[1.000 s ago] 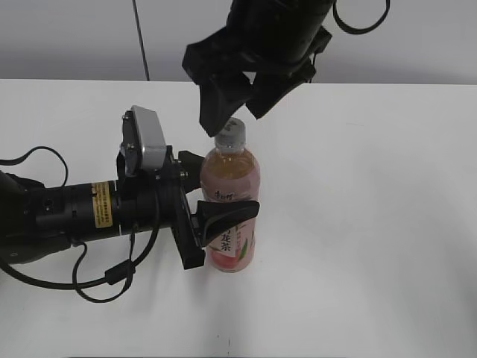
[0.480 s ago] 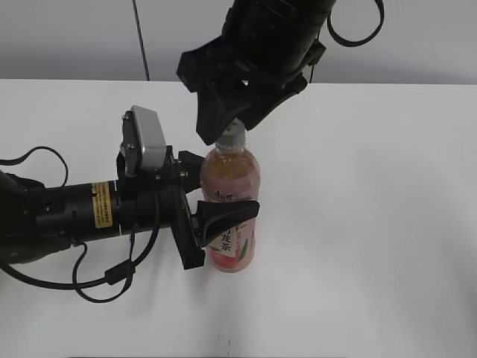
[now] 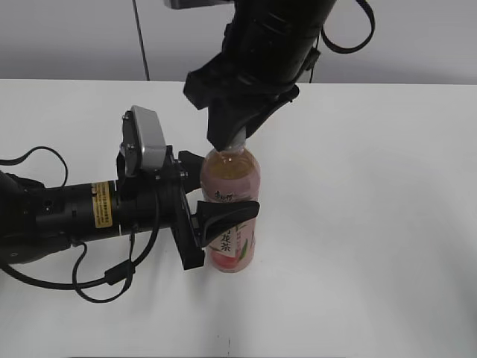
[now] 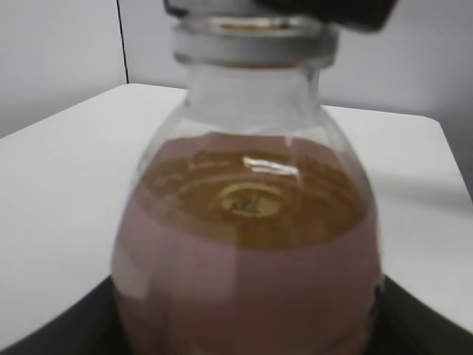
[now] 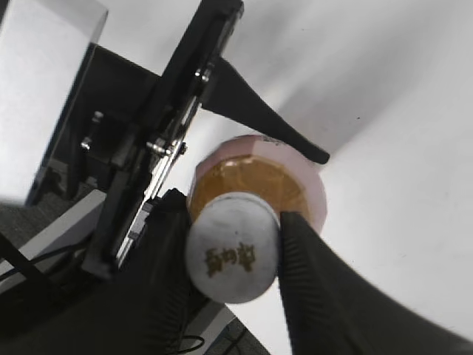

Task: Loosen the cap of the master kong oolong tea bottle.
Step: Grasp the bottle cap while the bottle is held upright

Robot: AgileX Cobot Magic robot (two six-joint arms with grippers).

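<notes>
The master kong oolong tea bottle (image 3: 231, 216) stands upright on the white table, with pinkish tea and a pink-and-white label. My left gripper (image 3: 218, 216) is shut on the bottle's body from the left; in the left wrist view the bottle (image 4: 247, 251) fills the frame. My right gripper (image 3: 232, 133) comes down from above and is shut on the white cap (image 5: 233, 256), whose dark logo faces the right wrist camera between the two black fingers. In the exterior view the cap is almost hidden by the fingers.
The white table (image 3: 373, 224) stretches to the right and front of the bottle. The left arm's black body and cables (image 3: 67, 216) lie across the table's left side. A grey wall stands behind.
My right gripper has come down from above the bottle and closed around the cap, which showed a second ago. The left gripper and bottle have not moved.
</notes>
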